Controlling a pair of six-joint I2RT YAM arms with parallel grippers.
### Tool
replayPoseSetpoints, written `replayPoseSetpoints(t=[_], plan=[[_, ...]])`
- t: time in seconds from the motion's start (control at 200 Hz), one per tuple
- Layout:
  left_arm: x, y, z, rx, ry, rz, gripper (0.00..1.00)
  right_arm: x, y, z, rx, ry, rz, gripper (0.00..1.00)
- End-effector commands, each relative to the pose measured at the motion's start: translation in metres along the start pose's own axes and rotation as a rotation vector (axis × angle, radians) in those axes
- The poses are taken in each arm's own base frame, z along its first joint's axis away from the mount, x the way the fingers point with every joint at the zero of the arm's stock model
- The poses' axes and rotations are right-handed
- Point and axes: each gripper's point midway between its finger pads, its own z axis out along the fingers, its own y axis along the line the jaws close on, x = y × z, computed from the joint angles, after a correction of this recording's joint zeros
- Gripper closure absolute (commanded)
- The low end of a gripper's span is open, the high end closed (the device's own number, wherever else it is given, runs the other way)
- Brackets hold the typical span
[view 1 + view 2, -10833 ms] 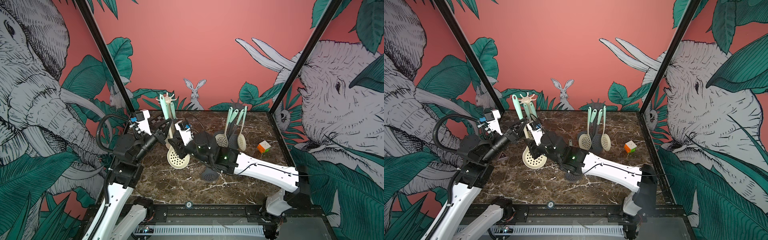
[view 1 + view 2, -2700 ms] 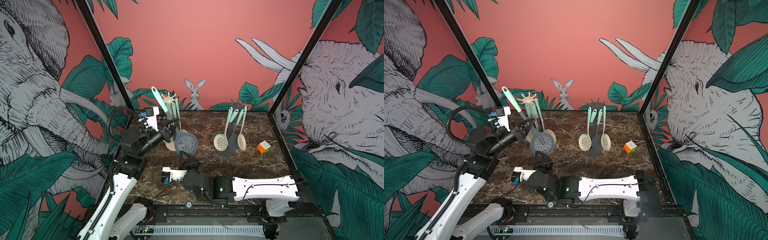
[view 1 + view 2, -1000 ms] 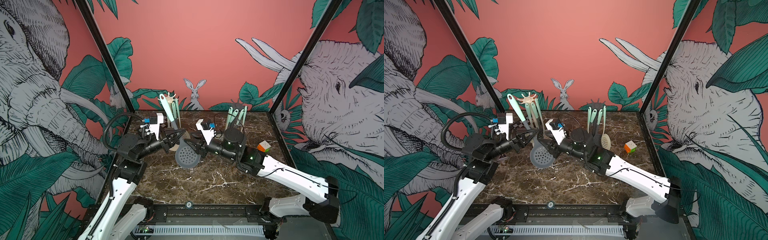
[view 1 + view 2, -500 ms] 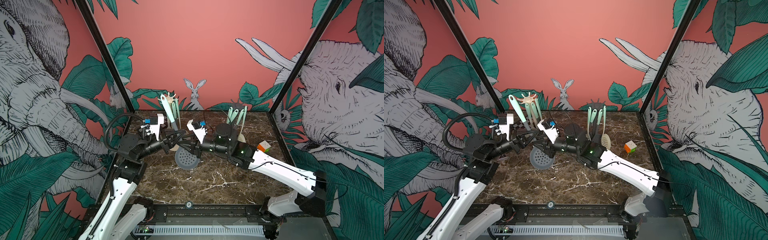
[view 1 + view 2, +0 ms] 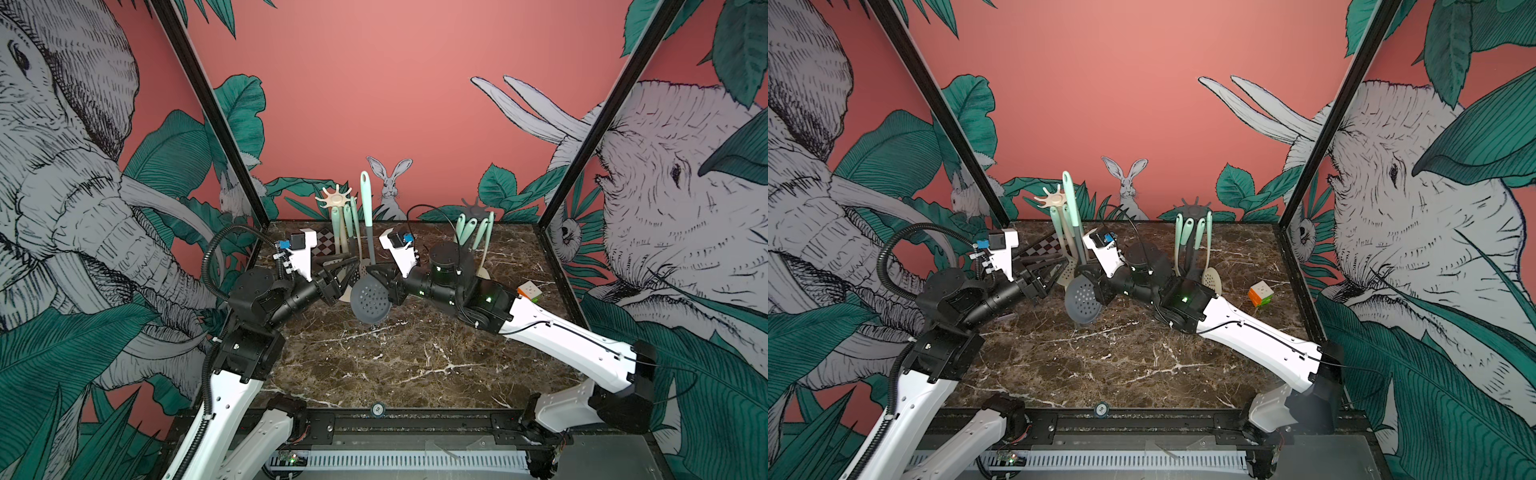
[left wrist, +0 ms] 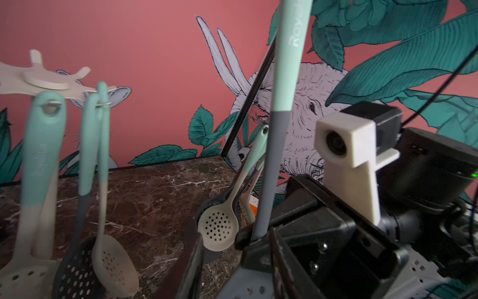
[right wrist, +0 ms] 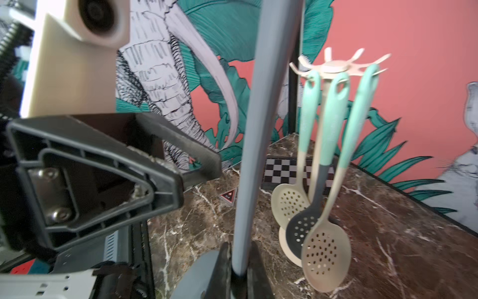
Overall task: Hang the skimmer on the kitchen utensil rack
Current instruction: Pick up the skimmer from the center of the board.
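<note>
Toward the back of the marble table (image 5: 395, 357), between the 2 arms, the dark grey skimmer (image 5: 370, 301) stands nearly upright, perforated bowl down and mint handle up. Its hanging loop reaches higher than the arms of the beige kitchen utensil rack (image 5: 334, 199), which stands just to its left and a little further back. The loop sits on no hook.

The right gripper (image 5: 375, 272) comes in from the right and has the skimmer by its grey neck, just above the bowl. In the right wrist view its fingers (image 7: 224, 261) pinch that neck from both sides. The left gripper (image 5: 345, 272) reaches in from the other side at much the same height. Its fingers (image 7: 160, 181) are spread, the tips just beside the shaft with a gap showing.

3 hanging skimmers (image 7: 324, 248) crowd the beige rack, 2 beige and 1 dark, their bowls overlapping. Near the rack's foot a checkerboard card (image 5: 324, 245) lies on the table. Off to the right a dark rack (image 5: 473, 205) carries more mint-handled skimmers (image 5: 471, 229). Well apart from all this, near the right wall, sits a colour cube (image 5: 528, 291).
</note>
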Motion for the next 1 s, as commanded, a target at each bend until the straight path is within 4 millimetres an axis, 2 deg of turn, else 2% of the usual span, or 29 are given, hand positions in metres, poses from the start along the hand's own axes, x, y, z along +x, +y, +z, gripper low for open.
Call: replayPoseSetpoints(t=[0.0, 0.16, 0.35, 0.775, 0.995], plan=[[-0.003, 0.012, -0.009, -0.108, -0.005, -0.016, 0.57, -0.015, -0.011, -0.005, 0.138, -0.009, -0.062, 1.00], [-0.016, 0.008, -0.010, -0.113, -0.031, -0.016, 0.57, -0.016, -0.004, 0.001, 0.186, 0.024, -0.122, 1.00], [-0.022, 0.004, -0.001, -0.080, -0.038, -0.051, 0.58, -0.013, 0.001, 0.010, 0.235, 0.081, -0.201, 1.00], [-0.020, -0.004, 0.015, -0.037, -0.056, -0.070, 0.60, -0.004, 0.003, 0.018, 0.245, 0.127, -0.228, 1.00], [-0.023, -0.008, 0.009, -0.032, -0.064, -0.060, 0.60, -0.002, -0.004, 0.017, 0.285, 0.138, -0.243, 1.00]])
